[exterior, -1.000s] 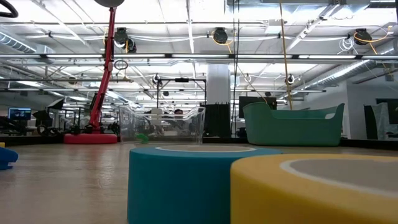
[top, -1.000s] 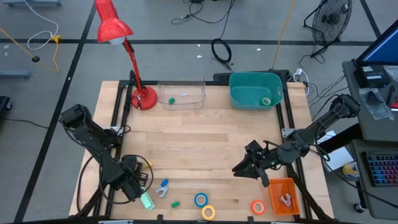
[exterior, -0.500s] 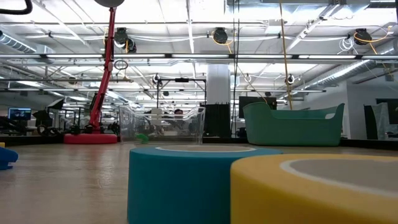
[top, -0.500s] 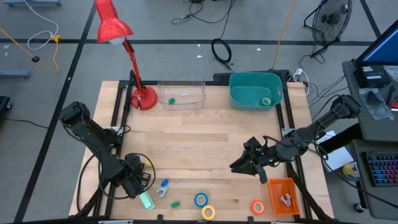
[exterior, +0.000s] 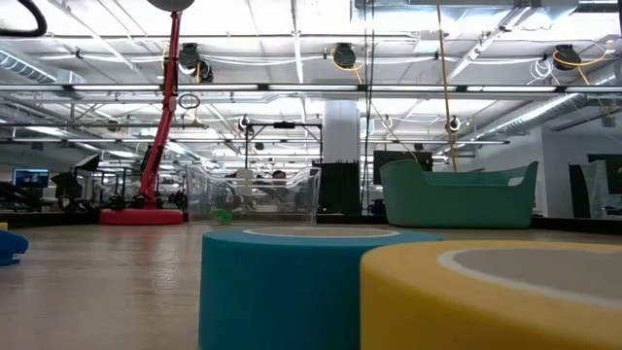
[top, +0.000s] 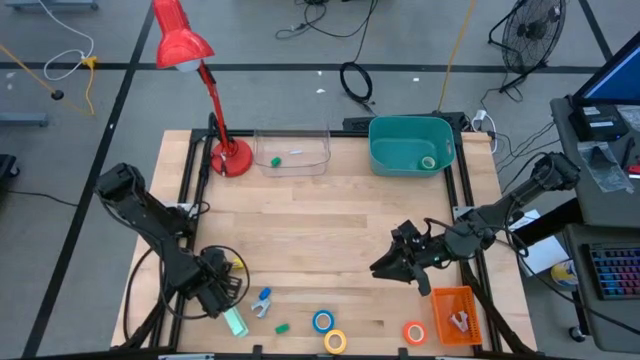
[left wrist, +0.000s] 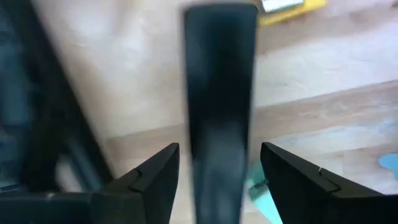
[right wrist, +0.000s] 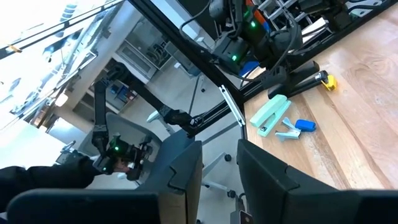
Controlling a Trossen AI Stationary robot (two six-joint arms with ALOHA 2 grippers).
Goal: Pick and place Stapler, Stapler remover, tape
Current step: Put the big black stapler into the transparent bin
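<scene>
**A:** Start at the left. What is the left claw (top: 212, 293) doing?

**B:** It hangs low over the left front corner of the wooden table (top: 320, 230), close to the black edge rail. Its fingers stand wide apart with nothing gripped. A blurred dark bar shows between them in the wrist view.

**A:** And the stapler?

**B:** The stapler (top: 235, 322) lies flat on the wood just beside that claw, on its front side. It is a mint green plastic wedge. The stapler remover (top: 262, 302), small and blue, lies just past it on the claw's right.

**A:** The tape?

**B:** Further right along the front edge is a small green rectangular block. After it come the blue tape (top: 322, 321) and the yellow tape (top: 335, 341), smooth rings with pale centres that almost touch. The orange tape (top: 414, 332) lies in front of the right claw (top: 385, 268), just beside an orange bin (top: 455, 315).

**A:** How is the right claw set?

**B:** Its fingers have a narrow gap with nothing between them, and it hovers over bare planks.

**A:** Is there room to move?

**B:** The middle of the table is open wood. Beyond both claws, along the back edge, stand a red lamp (top: 230, 158), a clear tub (top: 292, 150) and a teal tub (top: 410, 145).
</scene>
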